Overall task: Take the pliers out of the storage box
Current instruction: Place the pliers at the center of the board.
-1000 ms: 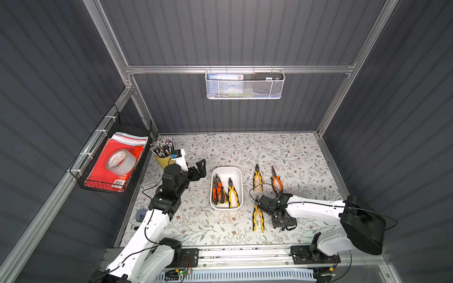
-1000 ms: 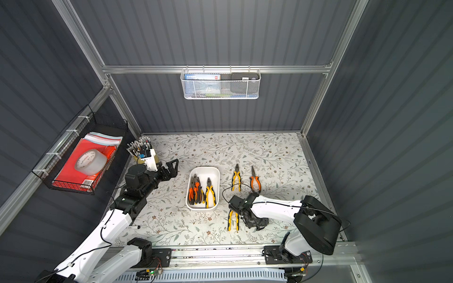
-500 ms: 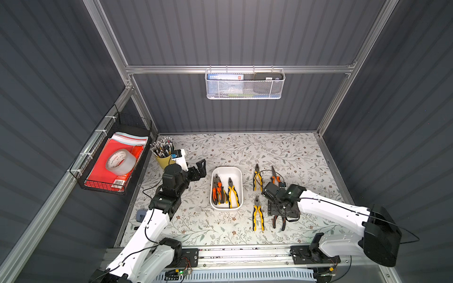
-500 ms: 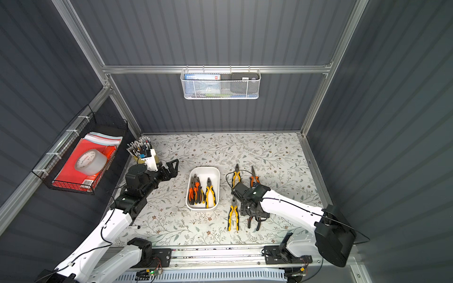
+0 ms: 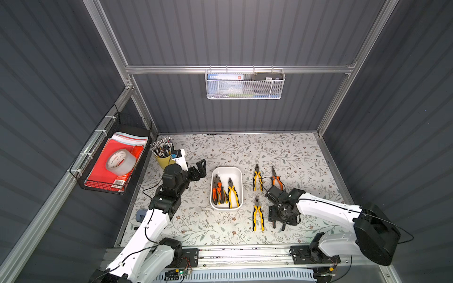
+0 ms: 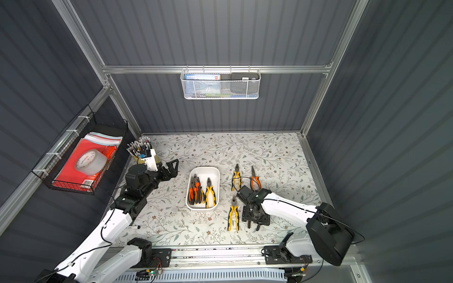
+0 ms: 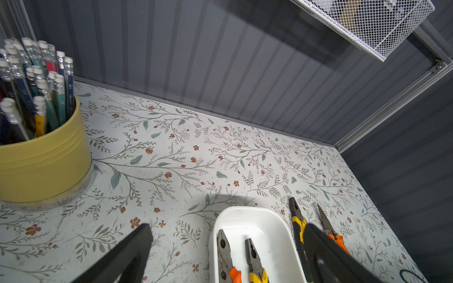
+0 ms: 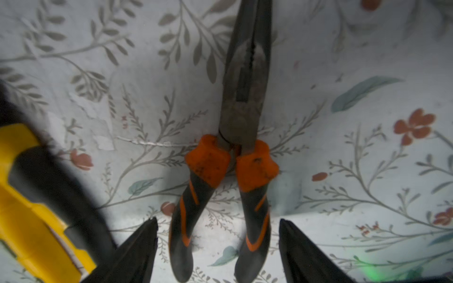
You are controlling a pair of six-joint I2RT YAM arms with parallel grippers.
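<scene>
Our right end effector (image 8: 217, 221) hangs spread over the table (image 5: 220, 152). Its fingers (image 8: 137, 252) stand either side of the handles of the long-nosed pliers (image 8: 241, 105) without touching them. The left end effector (image 5: 200, 168) is spread wide too, holds nothing, and hovers just left of the storage box (image 5: 226, 168).

We judge this set-down done. Next we need a straight lift clear of the handles, then a reach over the box for one of those inside.

The box sits mid-table, its long axis running from front edge to back edge. Three pliers (image 5: 232, 193) lie in it, noses toward the back edge. The long-nosed pliers rest flat between the box and the right edge, near the front edge and just right of a yellow-handled pair (image 5: 257, 213). Their long axis runs front to back, with the nose toward the back edge.
</scene>
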